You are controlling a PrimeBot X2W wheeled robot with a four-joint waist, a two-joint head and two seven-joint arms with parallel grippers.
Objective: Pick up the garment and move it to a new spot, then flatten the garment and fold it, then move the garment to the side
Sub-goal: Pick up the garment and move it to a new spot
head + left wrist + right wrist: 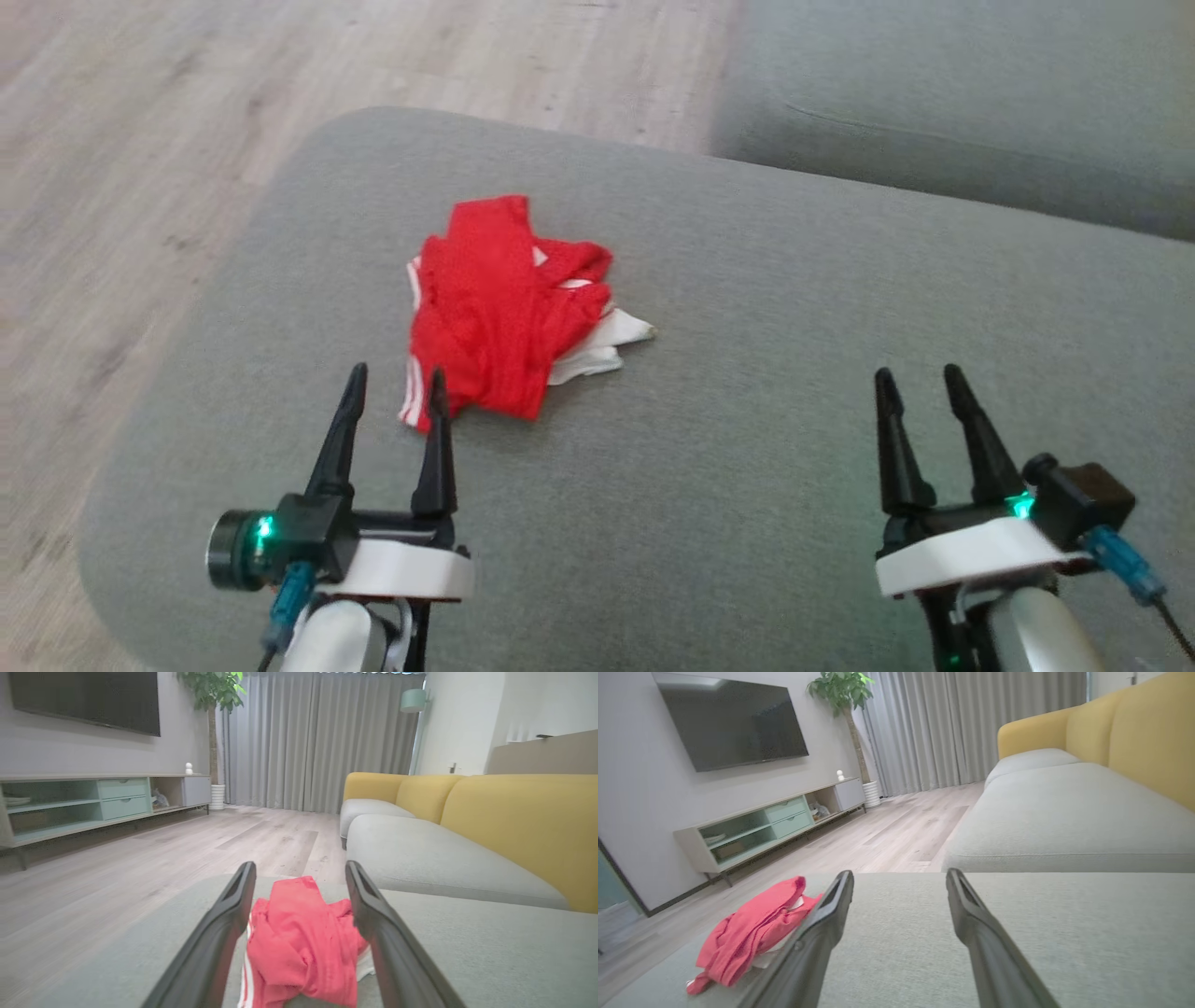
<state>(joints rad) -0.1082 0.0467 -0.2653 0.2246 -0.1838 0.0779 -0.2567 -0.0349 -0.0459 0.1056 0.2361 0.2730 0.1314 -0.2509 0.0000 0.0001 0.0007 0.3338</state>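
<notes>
A crumpled red garment [499, 313] with white stripes and a white lining lies bunched on the grey cushion [766, 308]. My left gripper [397, 385] stands open just in front of the garment's near left corner, its right fingertip over the red cloth edge. In the left wrist view the garment [299, 942] fills the gap between the spread fingers of the left gripper [301, 870]. My right gripper [920, 381] is open over bare cushion, well to the right of the garment. The right wrist view shows the garment [752, 928] to the left of the right gripper [900, 877].
The cushion's rounded edge [187, 327] drops to a pale wooden floor [140, 140] on the left and beyond. A second grey seat [952, 103] with yellow backrests [518, 816] lies at the far right. A TV stand [770, 826] lines the left wall.
</notes>
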